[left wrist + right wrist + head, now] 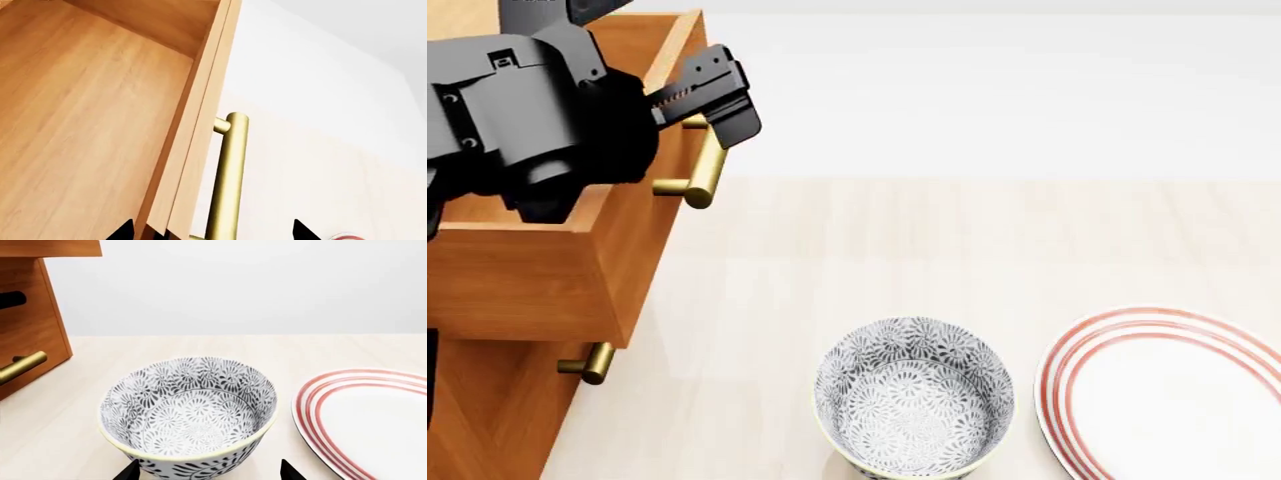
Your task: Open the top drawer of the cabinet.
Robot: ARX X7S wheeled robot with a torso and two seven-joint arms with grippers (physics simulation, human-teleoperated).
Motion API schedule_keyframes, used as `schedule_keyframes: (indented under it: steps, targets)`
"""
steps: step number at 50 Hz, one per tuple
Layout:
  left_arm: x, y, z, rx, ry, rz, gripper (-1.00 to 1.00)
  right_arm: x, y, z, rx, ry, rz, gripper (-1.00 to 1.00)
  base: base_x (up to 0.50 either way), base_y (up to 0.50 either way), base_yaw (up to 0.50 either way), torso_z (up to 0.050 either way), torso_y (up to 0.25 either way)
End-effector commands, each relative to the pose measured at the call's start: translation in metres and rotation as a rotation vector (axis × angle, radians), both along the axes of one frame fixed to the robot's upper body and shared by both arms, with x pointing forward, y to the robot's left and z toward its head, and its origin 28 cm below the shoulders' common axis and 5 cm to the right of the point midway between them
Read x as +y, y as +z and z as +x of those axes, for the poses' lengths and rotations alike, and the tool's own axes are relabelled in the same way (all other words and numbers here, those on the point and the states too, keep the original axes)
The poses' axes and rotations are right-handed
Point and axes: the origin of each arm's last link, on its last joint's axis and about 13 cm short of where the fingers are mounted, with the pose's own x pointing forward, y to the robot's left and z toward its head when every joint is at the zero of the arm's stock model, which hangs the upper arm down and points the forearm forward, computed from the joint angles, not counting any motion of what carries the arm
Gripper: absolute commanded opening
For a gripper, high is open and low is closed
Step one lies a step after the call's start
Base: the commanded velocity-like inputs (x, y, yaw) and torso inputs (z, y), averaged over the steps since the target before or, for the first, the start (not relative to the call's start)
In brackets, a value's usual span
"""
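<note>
Judging from the head view, the top drawer (554, 270) already stands pulled well out of the cabinet (487, 420), its plain wood inside showing at the upper left of the frame, so the opening looks largely done; only letting go and drawing back seems left. The left pincer (714, 100) sits at the drawer's brass handle (701, 170), but whether its jaws clamp the bar I cannot tell. The left wrist view shows that handle (227, 185) running between two dark fingertips (301, 231). The right pincer (207, 472) stands wide, holding nothing, just in front of the bowl (190, 415).

Counted: one cabinet, two brass handles in the head view, one patterned bowl (914, 400), one red-ringed plate (1161, 390) on the table (961, 250).
</note>
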Motion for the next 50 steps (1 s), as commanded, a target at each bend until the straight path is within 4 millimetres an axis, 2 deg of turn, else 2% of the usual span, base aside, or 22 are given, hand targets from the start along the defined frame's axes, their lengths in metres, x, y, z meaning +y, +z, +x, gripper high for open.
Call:
schedule_keyframes:
  steps: [1,12,25,50]
  targets:
    - [-0.014,-0.001,-0.006,-0.011,-0.079,-0.047,1.0,0.001,0.001,0.002,-0.013,0.007,0.003,1.0,0.0,0.0,0.0,0.0,0.0]
    - [-0.019,0.001,-0.007,-0.025,-0.112,-0.045,1.0,0.001,0.001,0.004,-0.011,0.01,0.002,1.0,0.0,0.0,0.0,0.0,0.0]
    - [-0.035,0.004,-0.02,-0.12,-0.258,-0.048,1.0,0.001,0.001,0.002,-0.014,0.02,-0.002,1.0,0.0,0.0,0.0,0.0,0.0]
    - [-0.057,0.006,-0.025,-0.11,-0.329,-0.071,1.0,0.0,0.003,0.003,-0.018,0.019,0.002,1.0,0.0,0.0,0.0,0.001,0.001]
